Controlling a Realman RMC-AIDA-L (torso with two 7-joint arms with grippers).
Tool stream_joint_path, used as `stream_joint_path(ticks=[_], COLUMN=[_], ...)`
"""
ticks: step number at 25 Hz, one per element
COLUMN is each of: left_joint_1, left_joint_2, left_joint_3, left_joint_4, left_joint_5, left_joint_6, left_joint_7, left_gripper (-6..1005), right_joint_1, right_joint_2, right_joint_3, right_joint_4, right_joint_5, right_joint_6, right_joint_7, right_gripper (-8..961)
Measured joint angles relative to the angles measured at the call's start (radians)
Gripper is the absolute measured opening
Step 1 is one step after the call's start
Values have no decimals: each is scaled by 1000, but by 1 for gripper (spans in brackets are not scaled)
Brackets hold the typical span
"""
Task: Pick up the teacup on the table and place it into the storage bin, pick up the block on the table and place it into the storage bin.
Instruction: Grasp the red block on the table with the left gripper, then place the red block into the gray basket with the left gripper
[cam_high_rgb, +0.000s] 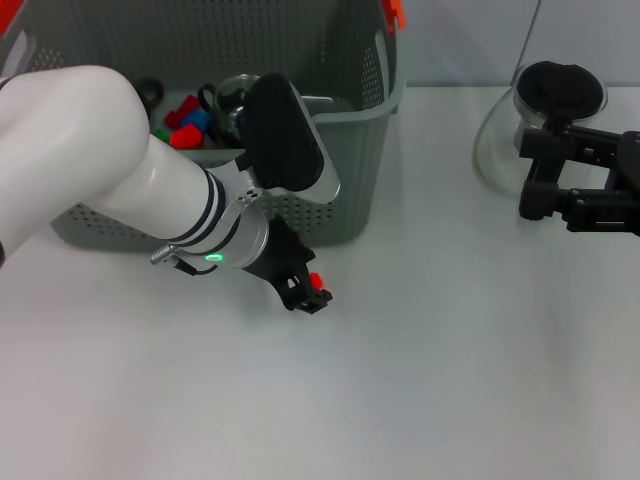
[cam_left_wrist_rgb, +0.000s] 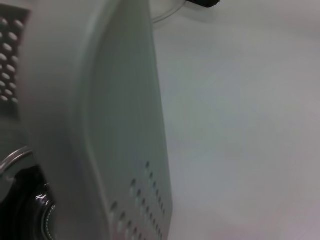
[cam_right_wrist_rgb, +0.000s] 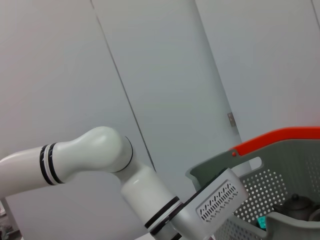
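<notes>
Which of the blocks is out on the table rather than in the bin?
The small red block at the left claw, on the table in front of the storage bin; the other blocks lie inside the bin.

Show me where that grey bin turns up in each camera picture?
Head view: the bin fills the top left, behind the left arm.
Left wrist view: its perforated wall covers the picture's left half, very close.
Right wrist view: its corner and orange-red handle sit at lower right.
Shared landmark: the wall's holes.
</notes>
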Motion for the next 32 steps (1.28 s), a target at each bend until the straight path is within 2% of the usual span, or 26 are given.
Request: stream_joint_path(ticks=[14,20,28,32], left_joint_1=[-4,-8,-2,19], left_joint_2=[-4,-4,-4,-3], left_joint_3=[10,11,9,-17], left_joint_4=[-13,-15,1,87], left_joint_5=[1,2,-3,-25], left_joint_6=[1,10,30,155], left_joint_7=[0,-7,-8,-7], left_gripper=[568,456,259,203], right_joint_1=[-2,-2,-4,-5], right_joint_2=[0,0,0,0], right_joint_3=[0,0,0,0], right_joint_4=[0,-1,-3,-1], right_joint_5=[0,3,6,6], right_joint_6=[-5,-7,-9,-9], right_joint_7=[0,0,2,-2], right_gripper=[945,945,945,945])
